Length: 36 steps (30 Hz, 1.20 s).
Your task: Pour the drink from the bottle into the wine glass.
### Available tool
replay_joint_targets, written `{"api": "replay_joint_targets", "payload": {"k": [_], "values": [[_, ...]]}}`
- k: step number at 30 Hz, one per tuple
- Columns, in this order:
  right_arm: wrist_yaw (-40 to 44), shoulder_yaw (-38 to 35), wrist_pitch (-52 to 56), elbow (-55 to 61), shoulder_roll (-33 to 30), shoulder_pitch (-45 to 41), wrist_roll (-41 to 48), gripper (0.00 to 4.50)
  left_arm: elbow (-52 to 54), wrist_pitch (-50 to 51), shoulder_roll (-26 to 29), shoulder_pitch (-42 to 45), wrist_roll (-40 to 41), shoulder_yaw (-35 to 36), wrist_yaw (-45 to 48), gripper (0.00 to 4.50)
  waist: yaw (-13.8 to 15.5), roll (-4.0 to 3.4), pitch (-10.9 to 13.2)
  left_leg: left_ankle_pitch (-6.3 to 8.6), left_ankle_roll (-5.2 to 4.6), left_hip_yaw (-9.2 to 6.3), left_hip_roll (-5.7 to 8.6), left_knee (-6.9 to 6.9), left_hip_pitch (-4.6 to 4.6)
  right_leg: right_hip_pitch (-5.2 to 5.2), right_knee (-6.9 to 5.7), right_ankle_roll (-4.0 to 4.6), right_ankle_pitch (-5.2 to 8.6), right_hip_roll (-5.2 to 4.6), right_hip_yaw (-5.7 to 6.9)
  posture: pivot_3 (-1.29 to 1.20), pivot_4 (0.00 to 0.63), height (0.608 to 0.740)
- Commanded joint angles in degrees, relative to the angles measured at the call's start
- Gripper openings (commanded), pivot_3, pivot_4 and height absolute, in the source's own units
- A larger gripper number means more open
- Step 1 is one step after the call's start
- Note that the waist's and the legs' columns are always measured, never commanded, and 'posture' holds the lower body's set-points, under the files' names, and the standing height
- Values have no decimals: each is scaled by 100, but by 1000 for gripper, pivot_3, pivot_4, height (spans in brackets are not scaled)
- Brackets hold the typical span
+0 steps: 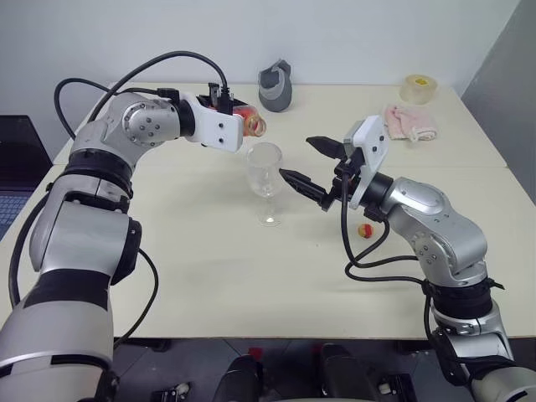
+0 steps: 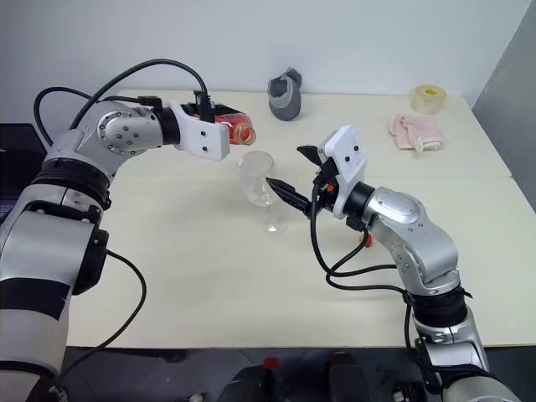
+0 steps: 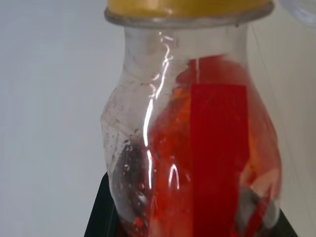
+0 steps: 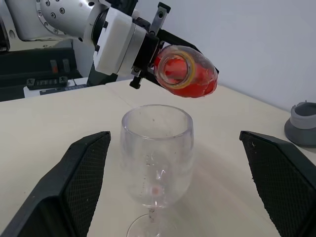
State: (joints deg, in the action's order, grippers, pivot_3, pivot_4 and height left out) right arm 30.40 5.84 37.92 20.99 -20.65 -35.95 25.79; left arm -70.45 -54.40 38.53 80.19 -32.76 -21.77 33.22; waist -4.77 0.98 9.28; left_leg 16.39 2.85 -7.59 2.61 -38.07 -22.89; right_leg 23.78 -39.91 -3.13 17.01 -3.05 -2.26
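The wine glass (image 1: 265, 172) stands upright near the middle of the cream table (image 1: 209, 276). A small red spot shows low in its bowl (image 4: 155, 190). My left gripper (image 1: 234, 113) is shut on the bottle (image 1: 249, 120), which lies tipped on its side just above and behind the glass's rim. Its yellow-ringed mouth (image 4: 174, 65) is uncapped and faces the glass, and the red-orange drink (image 3: 197, 148) sits inside the bottle's body. My right gripper (image 1: 297, 159) hangs open just right of the glass, one finger on each side in the right wrist view, touching nothing.
A small yellow-and-red cap (image 1: 364, 230) lies on the table under my right forearm. At the back stand a grey cup-like object (image 1: 276, 86) and a tape roll (image 1: 419, 88), with a pink cloth (image 1: 410, 123) near it. A dark laptop (image 1: 12, 167) sits far left.
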Motion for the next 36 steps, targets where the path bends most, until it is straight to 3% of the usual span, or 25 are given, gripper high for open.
{"api": "replay_joint_targets", "payload": {"k": [1, 36], "values": [[26, -29, -169, 70, 48, -113, -43, 4500, 16, -112, 153, 404, -131, -48, -324, 1236, 0, 0, 0, 0, 0, 0, 3, 0, 0, 0, 0, 0, 0, 0, 0, 0, 150, 740], [143, -54, -258, -53, 196, -110, -114, 4500, -150, -431, 343, 902, -877, -609, -1071, 1236, -5, 0, 0, -1, -1, 4, 26, -1, -5, 15, -9, 0, 0, -1, -7, 0, 150, 740]]}}
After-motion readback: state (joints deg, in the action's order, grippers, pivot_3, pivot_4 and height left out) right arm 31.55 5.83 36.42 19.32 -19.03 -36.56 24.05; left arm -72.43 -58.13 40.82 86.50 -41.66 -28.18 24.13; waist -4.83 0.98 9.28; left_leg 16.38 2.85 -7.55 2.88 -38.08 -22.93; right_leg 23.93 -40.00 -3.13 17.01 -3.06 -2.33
